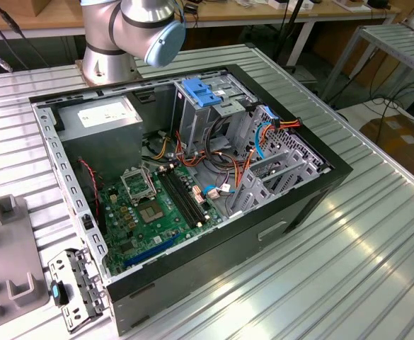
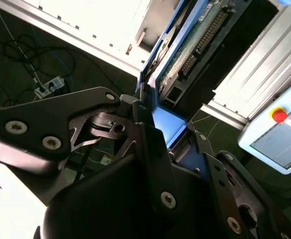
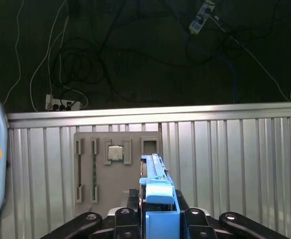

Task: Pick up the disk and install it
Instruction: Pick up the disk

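Disk (image 3: 156, 179) is picked up, gripper (image 3: 157, 221) fingers clamped tight on it; not in the computer case (image 1: 263, 230) yet, so install's still left.

The robot arm (image 1: 132, 18) — silver-grey cylindrical joints, one closed by a pale blue round cap (image 1: 165, 41), on a round metal base (image 1: 106, 67). Its gripper (image 2: 166, 122), in the second wrist view, is matte black — angular linkage plates (image 2: 50, 124) studded with silver round-headed screws (image 2: 167, 199).
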